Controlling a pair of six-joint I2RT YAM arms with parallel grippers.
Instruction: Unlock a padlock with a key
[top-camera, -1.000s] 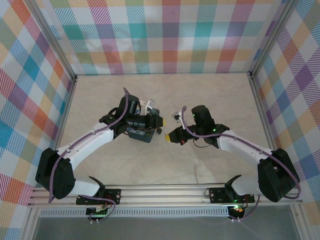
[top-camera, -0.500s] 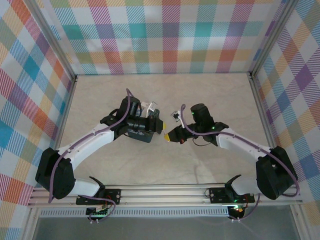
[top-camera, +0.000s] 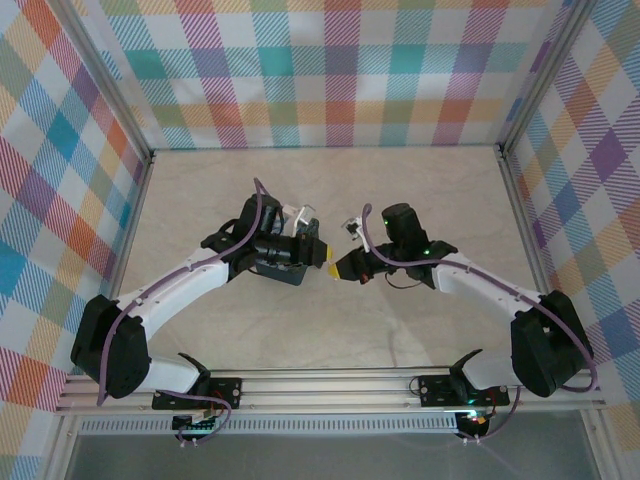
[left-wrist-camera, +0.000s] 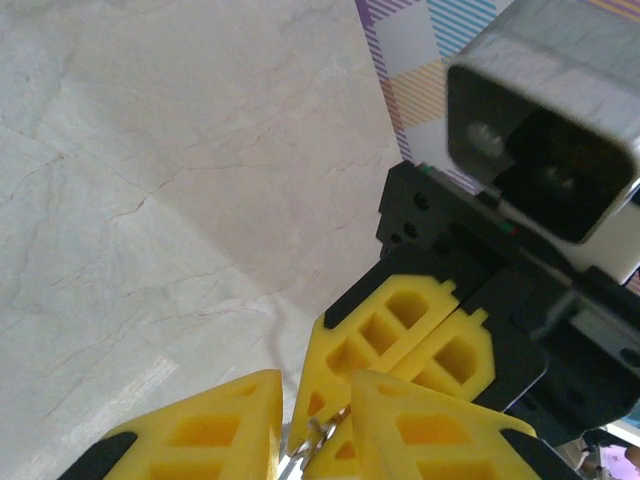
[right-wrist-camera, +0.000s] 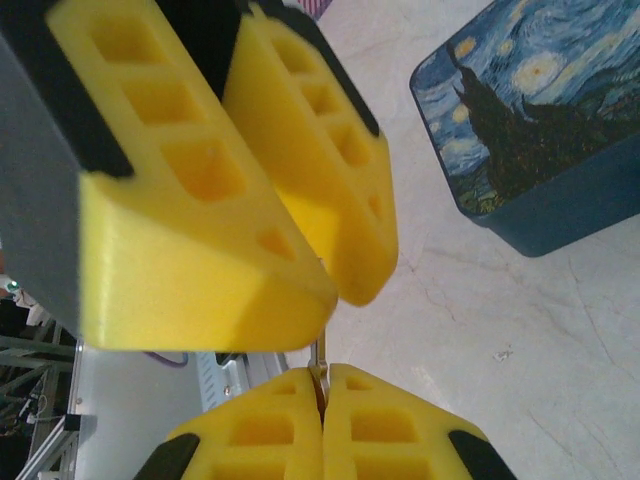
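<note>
Right wrist view: the right gripper (right-wrist-camera: 322, 388) is pressing its yellow fingers together on the key (right-wrist-camera: 319, 358). The key is showing as a thin silvery blade sticking out from between the tips. The blade is pointing at the underside of the left gripper (right-wrist-camera: 342, 292), which is hanging just beyond it, tip to tip.

Left wrist view: the left fingers (left-wrist-camera: 205, 432) are sitting close together with a narrow gap between them. The padlock (left-wrist-camera: 316, 436) is lying in that gap, with just a thin silvery loop showing and its body hidden. I cannot tell whether the fingers are clamping it.

Further out, a box (right-wrist-camera: 530, 130) with a blue swirling painting print is resting on the pale marbled table (left-wrist-camera: 150, 200). It is lying under the left arm's wrist and apart from both sets of fingertips. Plaid walls (top-camera: 340, 70) are enclosing the far side.
</note>
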